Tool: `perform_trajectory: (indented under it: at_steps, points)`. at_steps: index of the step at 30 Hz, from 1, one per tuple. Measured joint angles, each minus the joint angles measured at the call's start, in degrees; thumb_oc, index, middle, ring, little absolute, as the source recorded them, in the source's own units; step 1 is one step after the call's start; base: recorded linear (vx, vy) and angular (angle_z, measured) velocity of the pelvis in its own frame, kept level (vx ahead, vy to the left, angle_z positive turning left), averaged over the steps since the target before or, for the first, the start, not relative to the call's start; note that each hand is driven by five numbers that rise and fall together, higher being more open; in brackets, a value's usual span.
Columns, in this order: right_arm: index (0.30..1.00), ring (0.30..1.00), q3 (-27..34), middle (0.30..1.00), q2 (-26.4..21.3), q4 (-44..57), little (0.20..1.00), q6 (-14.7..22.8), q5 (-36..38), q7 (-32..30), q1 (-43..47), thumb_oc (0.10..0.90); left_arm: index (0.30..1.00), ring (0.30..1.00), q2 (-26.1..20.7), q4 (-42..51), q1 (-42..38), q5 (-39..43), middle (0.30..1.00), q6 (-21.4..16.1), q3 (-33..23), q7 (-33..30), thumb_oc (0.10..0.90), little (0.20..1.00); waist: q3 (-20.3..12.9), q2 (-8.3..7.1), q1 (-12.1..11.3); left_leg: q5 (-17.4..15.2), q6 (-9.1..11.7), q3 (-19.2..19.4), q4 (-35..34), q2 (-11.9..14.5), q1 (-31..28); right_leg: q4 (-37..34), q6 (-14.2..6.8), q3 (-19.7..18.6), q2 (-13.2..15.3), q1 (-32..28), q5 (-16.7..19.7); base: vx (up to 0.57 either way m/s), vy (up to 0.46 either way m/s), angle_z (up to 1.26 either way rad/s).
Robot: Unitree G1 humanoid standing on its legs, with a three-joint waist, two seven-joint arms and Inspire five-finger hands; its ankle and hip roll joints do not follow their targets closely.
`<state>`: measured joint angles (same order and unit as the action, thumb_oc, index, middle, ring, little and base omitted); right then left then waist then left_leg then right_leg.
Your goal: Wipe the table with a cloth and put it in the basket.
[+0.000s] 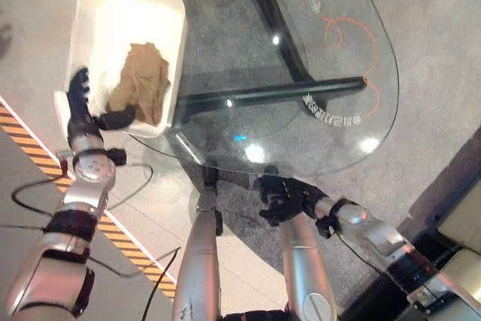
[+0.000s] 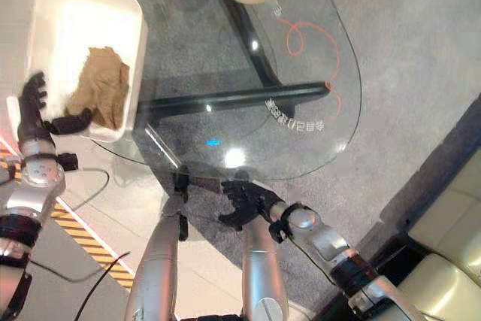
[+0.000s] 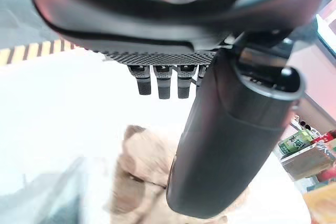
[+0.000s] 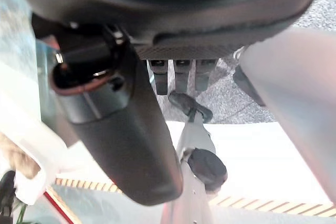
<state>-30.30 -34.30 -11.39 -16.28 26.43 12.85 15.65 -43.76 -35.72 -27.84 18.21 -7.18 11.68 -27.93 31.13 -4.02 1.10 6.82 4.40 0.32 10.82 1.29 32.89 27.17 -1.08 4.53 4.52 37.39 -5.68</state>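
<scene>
Lying beside left hand (image 1: 81, 114): cloth (image 1: 143, 82)

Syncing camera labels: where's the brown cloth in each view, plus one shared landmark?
Left eye view: cloth lies crumpled in the white basket, upper left.
Right eye view: cloth in the same basket, upper left.
Left wrist view: cloth past the left hand thumb.
Right wrist view: can't tell; a brown scrap at the edge.
Shared landmark: the basket.
</scene>
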Motion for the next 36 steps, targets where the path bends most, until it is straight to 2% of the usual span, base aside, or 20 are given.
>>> perform_trajectory:
  at_steps: [5, 9, 12, 14, 17, 19, 21, 24, 26, 28, 31, 36]
  points:
    - [0.900, 0.900, 1.25, 0.900, 1.14, -5.43, 0.900, 2.98, -1.66, 1.58, -5.11, 0.800, 0.900, 0.900, 2.39, 2.59, 7.71, -1.60, 0.900, -0.81, -2.20, 0.16, 0.800, 0.900, -0.02, 0.26, -1.01, 0.39, -0.14, -0.26, -2.79, 0.28, -8.35, -3.39, -0.20, 0.74, -0.27, -8.87, -0.09, -0.02, -0.113, 0.04]
    - [0.900, 0.900, 4.01, 0.900, 4.52, -9.69, 0.900, 5.97, -2.64, 2.33, -9.18, 0.800, 0.900, 0.900, 6.18, 5.39, 12.92, -1.43, 0.900, -1.14, -4.53, 2.97, 0.800, 0.900, -0.21, 0.75, -1.42, 0.38, -0.13, -0.90, -5.58, 0.39, -15.47, -5.88, -0.81, 1.46, -0.30, -16.16, -0.74, 0.02, -0.126, 0.08]
    - [0.900, 0.900, 5.25, 0.900, 6.31, -10.96, 0.900, 6.75, -3.87, 2.29, -10.44, 0.800, 0.900, 0.900, 9.73, 5.62, 15.07, -0.88, 0.900, -1.22, -4.97, 6.03, 0.800, 0.900, -0.91, 2.05, -1.57, 0.16, 0.13, -0.97, -6.66, 0.45, -17.33, -6.55, -0.85, 1.54, -0.33, -17.91, -0.81, 0.02, -0.062, 0.01]
    - [0.900, 0.900, 7.98, 0.900, 9.45, -14.40, 0.900, 6.91, -4.32, 2.24, -11.37, 0.800, 0.900, 0.900, 14.67, 5.69, 19.48, 0.47, 0.900, -1.30, -5.46, 10.53, 0.800, 0.900, -1.74, 3.66, -1.68, 0.18, 0.13, -0.87, -7.99, 0.72, -19.66, -7.41, -0.82, 1.55, -0.40, -19.90, -0.81, 0.03, -0.099, -0.04]
    - [0.900, 0.900, 10.40, 0.900, 10.44, -17.77, 0.900, 7.16, -6.40, 1.78, -13.34, 0.800, 0.900, 0.900, 21.30, 4.61, 24.77, 2.55, 0.900, -0.76, -3.08, 15.66, 0.800, 0.900, -5.63, 6.23, -1.57, 0.03, -0.05, -0.84, -9.25, 0.87, -22.00, -8.96, -0.90, 1.71, -0.43, -22.40, -1.00, 0.05, -0.096, 0.00]
    - [0.900, 0.900, 11.73, 0.900, 11.40, -22.07, 0.900, 7.15, -7.43, 1.46, -13.65, 0.800, 0.900, 0.900, 25.01, 2.25, 28.24, 3.71, 0.900, -0.73, -1.74, 18.55, 0.800, 0.900, -8.79, 7.15, -1.66, 0.19, -0.35, -0.88, -9.77, 1.09, -23.28, -9.94, -0.87, 2.01, -0.55, -23.93, -1.10, 0.10, -0.091, 0.02]
    - [0.900, 0.900, 12.05, 0.900, 12.57, -26.56, 0.900, 7.15, -7.51, 0.73, -13.94, 0.800, 0.900, 0.900, 27.11, -1.72, 30.67, 4.51, 0.900, -0.59, 0.04, 21.01, 0.800, 0.900, -11.75, 7.05, -1.84, -0.49, -0.25, -1.09, -9.77, 1.45, -24.70, -10.53, -0.66, 2.53, -0.79, -25.81, -1.68, 0.10, -0.101, 0.04]
    - [0.900, 0.900, 12.39, 0.900, 15.06, -32.29, 0.900, 7.08, -7.42, -0.52, -15.39, 0.800, 0.900, 0.900, 29.66, -8.64, 32.24, 5.25, 0.900, 0.58, 1.19, 23.24, 0.800, 0.900, -16.94, 5.58, -2.51, -1.59, -0.38, -1.29, -9.66, 1.94, -26.07, -10.62, 0.15, 2.86, -1.27, -27.27, -2.83, 0.10, -0.094, 0.03]
    - [0.900, 0.900, 12.77, 0.900, 17.63, -36.87, 0.900, 7.54, -7.28, -2.19, -14.98, 0.800, 0.900, 0.900, 31.35, -14.82, 32.32, 5.48, 0.900, 2.04, 1.27, 24.34, 0.800, 0.900, -18.50, 4.98, -2.57, -1.71, -0.26, -1.48, -9.75, 2.22, -28.22, -11.52, -0.07, 3.06, -1.64, -29.57, -2.70, 0.10, -0.093, 0.05]
    - [0.900, 0.900, 12.85, 0.900, 19.49, -41.87, 0.900, 7.90, -7.36, -3.62, -14.89, 0.800, 0.900, 0.900, 32.92, -20.72, 31.88, 10.10, 0.900, 2.45, 0.82, 26.10, 0.800, 0.900, -22.18, 4.61, -2.56, -2.75, -0.48, -1.81, -10.00, 2.50, -29.13, -12.61, 0.30, 3.15, -1.93, -31.00, -3.04, 0.07, -0.077, 0.06]
    - [0.900, 0.900, 13.34, 0.900, 21.06, -48.71, 0.900, 8.71, -7.57, -4.39, -14.07, 0.800, 0.900, 0.900, 33.50, -25.45, 31.22, 11.67, 0.900, 2.31, 1.20, 27.63, 0.800, 0.900, -25.56, 4.74, -2.73, -2.94, -0.35, -1.92, -10.98, 2.75, -30.53, -14.09, 0.34, 3.30, -2.23, -32.75, -2.85, 0.04, -0.049, 0.03]
    - [0.900, 0.900, 13.71, 0.900, 21.74, -53.62, 0.900, 8.83, -7.69, -4.68, -13.11, 0.800, 0.900, 0.900, 33.78, -30.84, 28.93, 11.11, 0.900, 3.36, 3.02, 29.48, 0.800, 0.900, -27.47, 5.73, -2.43, -2.98, -0.55, -1.97, -11.48, 3.08, -32.13, -17.43, 0.28, 3.42, -2.70, -35.66, -1.64, 0.06, -0.007, 0.00]
